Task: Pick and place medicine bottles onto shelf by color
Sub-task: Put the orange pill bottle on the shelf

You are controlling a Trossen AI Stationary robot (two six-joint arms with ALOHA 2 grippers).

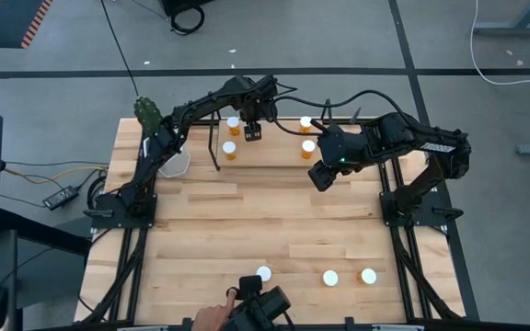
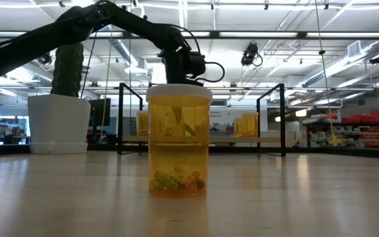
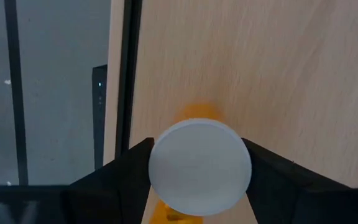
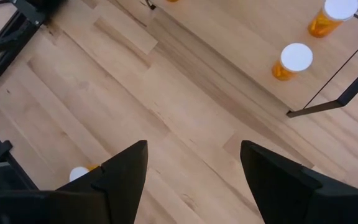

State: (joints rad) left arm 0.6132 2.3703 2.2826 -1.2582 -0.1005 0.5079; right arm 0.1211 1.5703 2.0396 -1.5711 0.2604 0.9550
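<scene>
A: Going from the left, where is the left tool (image 1: 252, 131)?

B: Over the shelf (image 1: 265, 154) at the table's (image 1: 247, 216) far edge, near the shelf's left end. Its wrist view shows the fingers (image 3: 126, 174) closed against both sides of a bottle (image 3: 199, 167) just under the white cap.

A: And the other bottles?

B: Two bottles (image 1: 231, 136) stand at the shelf's left end, two more (image 1: 308, 136) toward its right end. Three (image 1: 329, 277) wait along the table's near edge.

A: The right tool (image 1: 319, 178)?

B: Just in front of the shelf's right end, spread wide and holding nothing.

A: How would a bottle handle?

B: Likely light, stiff plastic, smooth and round, so prone to slip or tip. Gripping the body just under the cap seems safest.
</scene>
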